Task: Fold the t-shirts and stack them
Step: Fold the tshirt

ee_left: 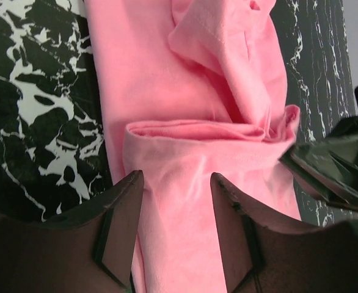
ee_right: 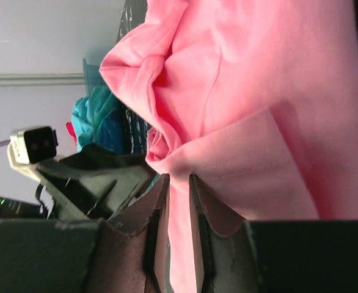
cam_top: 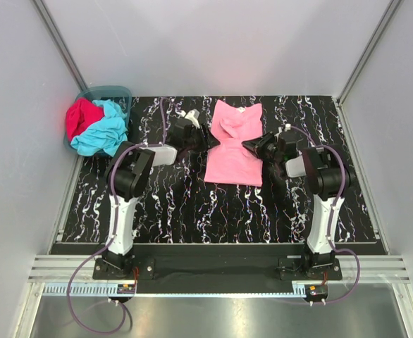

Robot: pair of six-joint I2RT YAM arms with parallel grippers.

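**Right gripper point(ee_right: 179, 178) pinches the pink tee mid-fold**

Its jaws stand narrow with a thin run of cloth clamped between them, at the right edge of the pink tee point(cam_top: 235, 158). The left gripper point(ee_left: 176, 177) sits at the opposite edge, jaws half apart over smooth cloth. It seems to hold nothing, though the wrist view does not settle that.

The step in hand looks like the first tee's fold, with the hem end folded up over the body. Next, the pinched edge probably has to be let go, as it already lies across the body. The left gripper would need to pin or take its own edge so the tee does not slide on the worktop point(cam_top: 178, 204).

The tee lies in the middle of the worktop as a narrowed panel. Its near part is smooth, and a doubled hem crosses it. The far end is rumpled into loose folds.

A turquoise tee point(cam_top: 104, 134) and a red tee point(cam_top: 79, 118) are heaped in the basket point(cam_top: 111, 90) at the far left corner, not yet folded.
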